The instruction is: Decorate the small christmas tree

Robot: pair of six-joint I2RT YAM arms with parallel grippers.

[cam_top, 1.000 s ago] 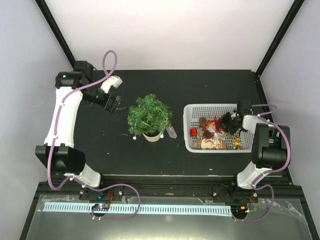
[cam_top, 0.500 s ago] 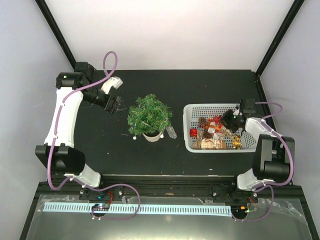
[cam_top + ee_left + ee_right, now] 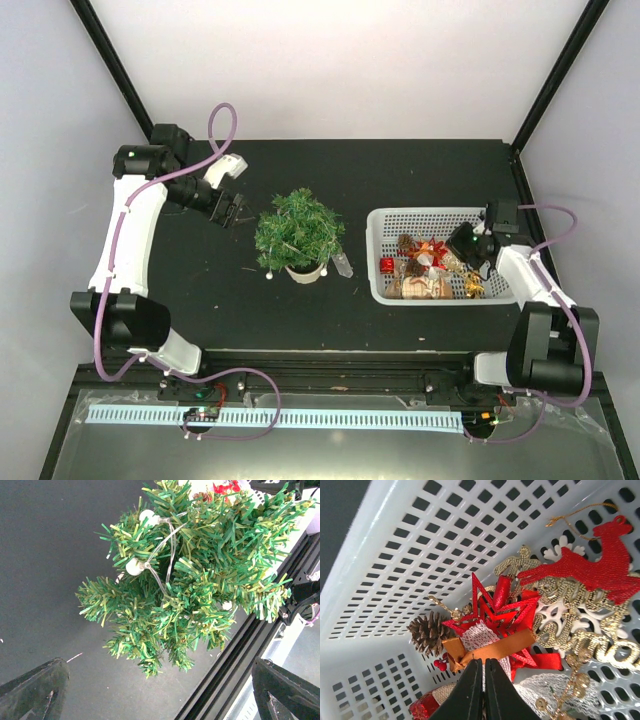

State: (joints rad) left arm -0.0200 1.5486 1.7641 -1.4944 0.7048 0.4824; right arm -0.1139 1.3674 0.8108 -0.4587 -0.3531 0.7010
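White plastic basket [image 3: 420, 213] sits on the black table [image 3: 400, 170] to the right of the small christmas tree [image 3: 298, 232]. Inside it the right gripper [image 3: 484, 663] has its fingers pinched almost together, tips at an orange ribbon [image 3: 495, 648], though I can't tell whether it has hold of it. The tree stands upright, and just beyond it on its left the left gripper [image 3: 231, 209] hangs with jaws spread wide, empty, clear of the branches.

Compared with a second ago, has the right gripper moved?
Yes. The right gripper has slid a little toward the right end of the basket, staying over the ornaments, while its elbow swung toward the table's near edge.
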